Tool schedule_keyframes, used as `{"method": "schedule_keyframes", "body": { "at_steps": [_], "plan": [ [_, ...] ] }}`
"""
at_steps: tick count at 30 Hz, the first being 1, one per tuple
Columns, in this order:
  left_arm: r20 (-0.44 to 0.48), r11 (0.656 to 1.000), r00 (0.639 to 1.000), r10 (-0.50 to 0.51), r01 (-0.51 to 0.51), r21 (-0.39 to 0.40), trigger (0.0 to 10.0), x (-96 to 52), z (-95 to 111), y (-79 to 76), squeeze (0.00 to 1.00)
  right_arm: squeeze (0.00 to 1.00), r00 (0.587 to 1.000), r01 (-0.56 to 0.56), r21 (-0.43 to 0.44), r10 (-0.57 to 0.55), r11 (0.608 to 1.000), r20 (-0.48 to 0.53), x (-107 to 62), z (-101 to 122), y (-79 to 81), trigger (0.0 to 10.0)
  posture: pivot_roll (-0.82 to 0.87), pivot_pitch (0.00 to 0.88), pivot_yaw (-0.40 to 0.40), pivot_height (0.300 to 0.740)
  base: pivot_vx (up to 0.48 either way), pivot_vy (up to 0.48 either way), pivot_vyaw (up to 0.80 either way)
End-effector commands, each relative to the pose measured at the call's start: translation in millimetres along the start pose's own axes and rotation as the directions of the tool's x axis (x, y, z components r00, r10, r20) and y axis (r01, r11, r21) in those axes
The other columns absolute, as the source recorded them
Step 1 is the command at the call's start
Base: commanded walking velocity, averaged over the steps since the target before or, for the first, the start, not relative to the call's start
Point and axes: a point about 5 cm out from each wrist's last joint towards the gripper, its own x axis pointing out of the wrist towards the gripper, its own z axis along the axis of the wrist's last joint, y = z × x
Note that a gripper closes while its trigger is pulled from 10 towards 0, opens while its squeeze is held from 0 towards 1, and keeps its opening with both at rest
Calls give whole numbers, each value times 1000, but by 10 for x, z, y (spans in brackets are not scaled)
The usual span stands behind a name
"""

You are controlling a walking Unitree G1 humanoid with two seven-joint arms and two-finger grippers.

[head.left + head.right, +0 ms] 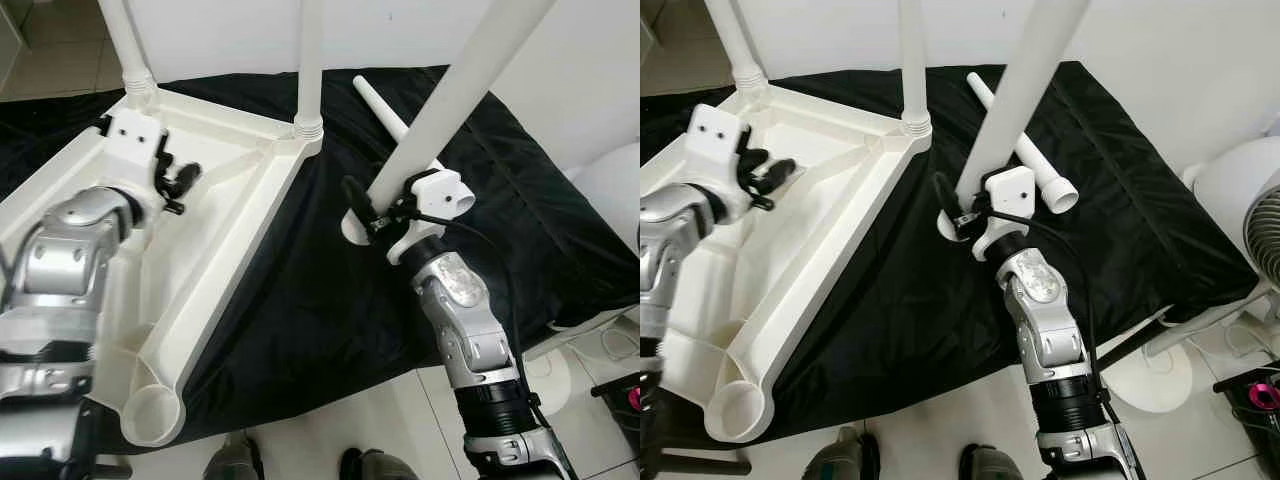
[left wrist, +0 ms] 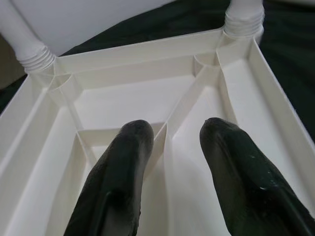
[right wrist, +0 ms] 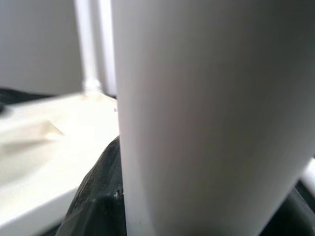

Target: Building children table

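Fingers of the right gripper (image 1: 372, 214) clamp a smooth white plastic leg (image 1: 455, 95), held tilted over the black cloth (image 1: 330, 290). Left, the ribbed white tabletop (image 1: 215, 255) lies upside down on that cloth, two legs screwed into its far corners. Above its ribs the left gripper (image 2: 170, 147) hovers, fingers apart. Another leg (image 1: 1025, 150) lies loose on the cloth, behind the held one. Pale tiles (image 1: 390, 420) lie nearest.

Right claw (image 1: 958, 214) gripping white leg (image 1: 1025, 90), upturned tabletop (image 1: 830, 200) on black cloth (image 1: 940, 300)
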Motion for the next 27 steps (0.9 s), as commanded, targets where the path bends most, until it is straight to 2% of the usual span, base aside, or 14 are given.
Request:
{"method": "schedule_keyframes", "body": {
  "at_steps": [1,3,6,7,10,13,14,15,17,19,20,22,24,27],
  "plan": [
    [-23,998,999,49,-48,43,10000,-24,-82,54,0,0,999,42,-21,-42,999,-31,-10,-41,-82,10000,-24,95,15,740,0,0,0],
    [-39,990,995,87,-82,117,10000,-103,-142,173,0,0,995,79,-46,-81,996,-52,-30,-61,-190,10000,-24,99,8,740,0,0,0],
    [-64,980,994,94,-81,183,10000,-195,-191,282,0,0,993,97,-65,-101,993,-62,-51,-60,-272,10000,-22,103,2,740,0,0,0],
    [-64,980,994,94,-81,183,10000,-195,-191,282,0,0,993,97,-65,-101,993,-62,-51,-60,-272,10000,-22,103,2,740,0,0,0],
    [-125,961,988,95,-58,270,10000,-325,-262,423,0,0,992,98,-80,-104,992,-74,-60,-68,-309,10000,-19,107,-5,740,0,0,0],
    [-141,958,986,93,-50,283,10000,-352,-277,448,0,0,992,98,-82,-105,992,-76,-61,-69,-313,10000,-19,107,-5,740,0,0,0],
    [-170,949,982,87,-30,312,10000,-393,-305,474,0,0,991,99,-85,-105,991,-77,-60,-71,-318,10000,-16,107,-11,740,0,0,0],
    [-170,949,982,87,-30,312,10000,-393,-305,474,0,0,991,99,-85,-105,991,-77,-60,-71,-318,10000,-16,107,-11,740,0,0,0],
    [-224,927,973,61,27,373,10000,-466,-366,486,0,0,991,98,-90,-105,991,-79,-53,-75,-325,10000,-13,106,-16,740,0,0,0],
    [-224,927,973,61,27,373,10000,-466,-366,486,0,0,991,98,-90,-105,991,-79,-53,-75,-325,10000,-13,106,-16,740,0,0,0],
    [-277,904,961,22,99,415,10000,-522,-429,452,0,0,991,95,-94,-103,991,-81,-43,-77,-328,10000,-12,104,-20,740,0,0,0],
    [-292,895,957,9,123,429,10000,-535,-447,434,0,0,991,94,-95,-102,991,-82,-41,-78,-329,10000,-12,104,-21,740,0,0,0],
    [-350,862,933,-80,241,446,10000,-583,-523,298,0,0,992,91,-97,-99,991,-82,-30,-76,-331,10000,-12,100,-22,740,0,0,0],
    [-376,849,919,-120,291,440,10000,-604,-560,236,0,0,992,89,-98,-97,991,-82,-25,-75,-328,10000,-10,97,-23,740,0,0,0]
  ]
}}
